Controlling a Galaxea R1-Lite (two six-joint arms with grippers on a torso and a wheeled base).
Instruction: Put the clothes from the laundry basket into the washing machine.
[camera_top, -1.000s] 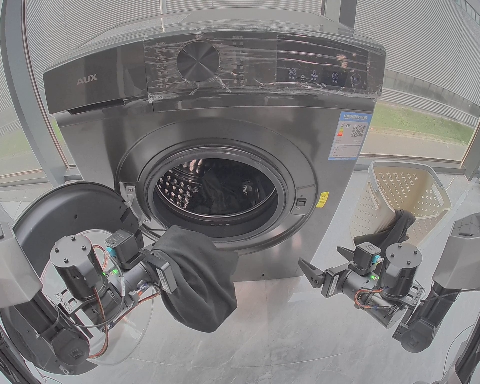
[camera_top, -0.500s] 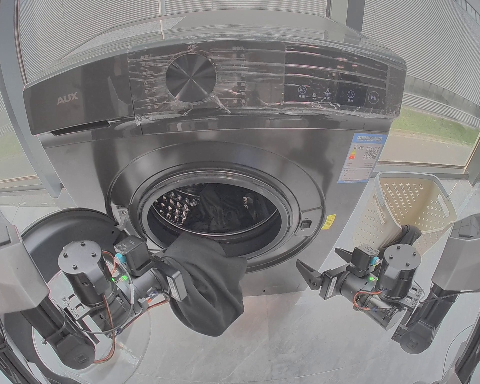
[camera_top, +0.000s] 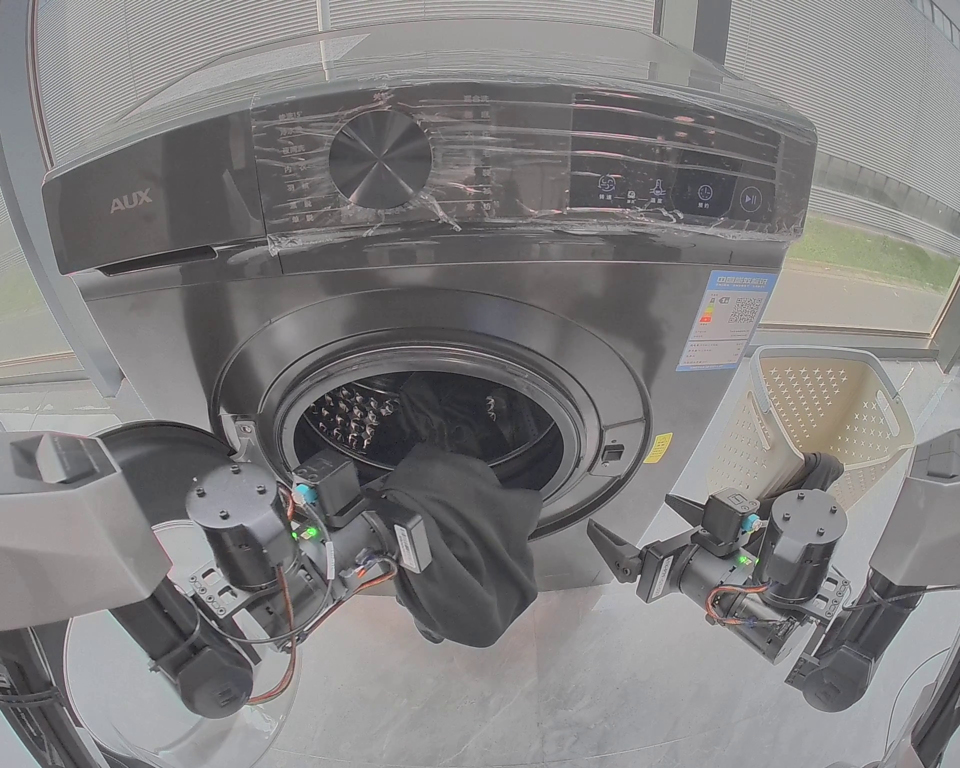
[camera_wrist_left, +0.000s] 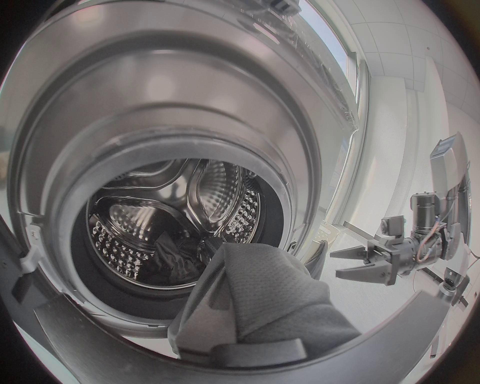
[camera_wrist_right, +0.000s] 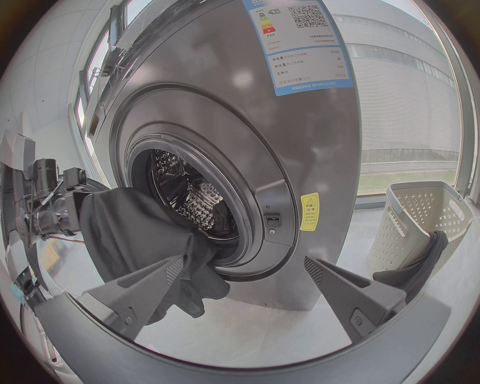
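Observation:
A grey washing machine (camera_top: 640, 330) stands with its round door (camera_top: 160, 455) swung open to the left. Dark clothes (camera_top: 450, 410) lie inside the drum (camera_wrist_left: 210, 190). My left gripper (camera_top: 420, 540) is shut on a black garment (camera_top: 470, 560), which hangs over the lower rim of the drum opening; the cloth hides the fingertips. My right gripper (camera_top: 630, 520) hovers open and holds nothing, low in front of the machine's right side. A cream laundry basket (camera_top: 830, 400) stands right of the machine, with another dark garment (camera_top: 810, 475) draped over its front rim.
Pale marble floor (camera_top: 600, 680) lies bare in front of the machine. Windows and a grey window post (camera_top: 40, 250) stand behind and to the left. The basket sits close behind my right arm.
My left arm has carried the black garment right and forward, to the lower rim of the door opening. The head camera shifted at first. The right arm has stayed put.

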